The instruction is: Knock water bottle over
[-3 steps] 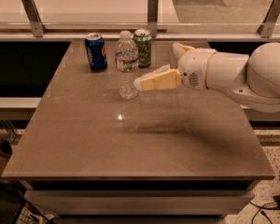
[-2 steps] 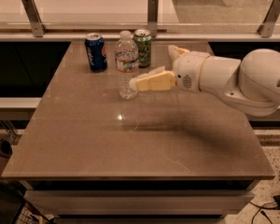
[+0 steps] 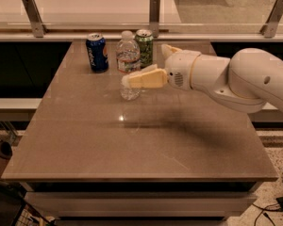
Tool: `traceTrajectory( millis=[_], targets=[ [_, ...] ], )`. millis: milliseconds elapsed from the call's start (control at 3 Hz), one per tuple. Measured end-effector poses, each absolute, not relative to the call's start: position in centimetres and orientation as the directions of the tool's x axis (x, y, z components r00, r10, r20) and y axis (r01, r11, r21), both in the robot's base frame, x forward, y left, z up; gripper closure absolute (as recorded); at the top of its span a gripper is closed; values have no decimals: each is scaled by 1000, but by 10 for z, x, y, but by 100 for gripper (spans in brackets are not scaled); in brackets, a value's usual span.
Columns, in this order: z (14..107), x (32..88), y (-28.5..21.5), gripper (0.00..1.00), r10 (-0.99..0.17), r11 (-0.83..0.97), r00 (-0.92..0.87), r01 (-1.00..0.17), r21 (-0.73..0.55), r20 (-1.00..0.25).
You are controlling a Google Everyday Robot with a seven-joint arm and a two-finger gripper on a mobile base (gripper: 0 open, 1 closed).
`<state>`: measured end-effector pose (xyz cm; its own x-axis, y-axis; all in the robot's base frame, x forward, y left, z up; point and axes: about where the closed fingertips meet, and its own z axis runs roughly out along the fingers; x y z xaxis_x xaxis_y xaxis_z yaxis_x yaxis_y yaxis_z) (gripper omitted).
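The water bottle (image 3: 128, 55) is clear ribbed plastic with a white cap and a white-and-red label. It stands upright at the back of the brown table (image 3: 132, 140), between a blue soda can (image 3: 96, 52) and a green soda can (image 3: 144, 47). My gripper (image 3: 137, 79) reaches in from the right on a white arm (image 3: 236, 81). Its cream tip lies across the lower part of the bottle, level with the part below the label. I cannot tell whether it touches the bottle or is just in front of it.
A glass barrier with metal posts (image 3: 154, 11) runs along the far edge behind the cans. The table's front edge (image 3: 137, 178) is near me. The floor drops away on both sides, with cables at the lower right (image 3: 278, 204).
My gripper has moved a little to the left, so its tip now overlaps the bottle's lower part. The bottle and both cans stand where they were.
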<state>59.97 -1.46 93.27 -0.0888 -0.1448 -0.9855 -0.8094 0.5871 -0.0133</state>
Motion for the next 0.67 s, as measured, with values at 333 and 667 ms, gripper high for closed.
traceTrajectory(
  millis=[333, 667],
  targets=[
    [931, 607, -2, 0, -133, 571, -94, -821, 1, -987],
    [927, 611, 7, 0, -112, 559, -95, -829, 16, -989]
  ],
)
